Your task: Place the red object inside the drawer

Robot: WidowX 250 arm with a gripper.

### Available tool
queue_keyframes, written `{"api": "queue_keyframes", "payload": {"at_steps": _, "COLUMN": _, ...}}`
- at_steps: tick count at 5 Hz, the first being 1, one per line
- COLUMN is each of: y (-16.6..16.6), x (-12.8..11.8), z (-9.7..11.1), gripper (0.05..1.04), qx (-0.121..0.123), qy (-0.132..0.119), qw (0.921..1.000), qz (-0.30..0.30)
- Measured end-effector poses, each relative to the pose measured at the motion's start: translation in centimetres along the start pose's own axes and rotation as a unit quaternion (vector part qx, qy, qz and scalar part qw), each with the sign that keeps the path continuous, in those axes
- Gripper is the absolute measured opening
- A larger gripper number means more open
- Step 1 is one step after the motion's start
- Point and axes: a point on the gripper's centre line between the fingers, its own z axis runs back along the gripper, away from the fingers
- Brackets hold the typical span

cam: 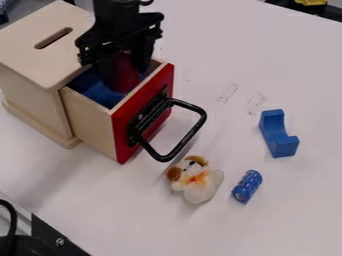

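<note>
Your pincer is pinching the red piece between its fingers, and the piece sits inside the open drawer's walls, over the blue lining. If you let go while it tilts against the front panel, it could lean there or topple. Whether its base touches the lining, you can't tell from here (the wall hides it), so an early release might mean a small drop. Lift out crookedly and a finger may catch the rim, dragging the drawer or knocking the box. The black handle sticks out over the white table, where a toy dog, a blue can and a blue block lie. Beyond the far edge is something black and yellow; black gear occupies the near left corner.
</note>
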Motion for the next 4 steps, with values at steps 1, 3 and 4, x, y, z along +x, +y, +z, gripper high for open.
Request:
{"api": "queue_keyframes", "payload": {"at_steps": 1, "y": 0.1, "x": 0.0, "z": -1.0, "gripper": 0.738, "qx": 0.014, "qy": 0.005, "qw": 0.9999, "qz": 0.0}}
{"api": "queue_keyframes", "payload": {"at_steps": 3, "y": 0.1, "x": -0.4, "z": -2.7, "gripper": 0.794, "qx": 0.037, "qy": 0.022, "qw": 0.999, "qz": -0.006}}
{"api": "queue_keyframes", "payload": {"at_steps": 4, "y": 0.1, "x": -0.7, "z": -2.8, "gripper": 0.996, "qx": 0.042, "qy": 0.025, "qw": 0.9987, "qz": -0.01}}
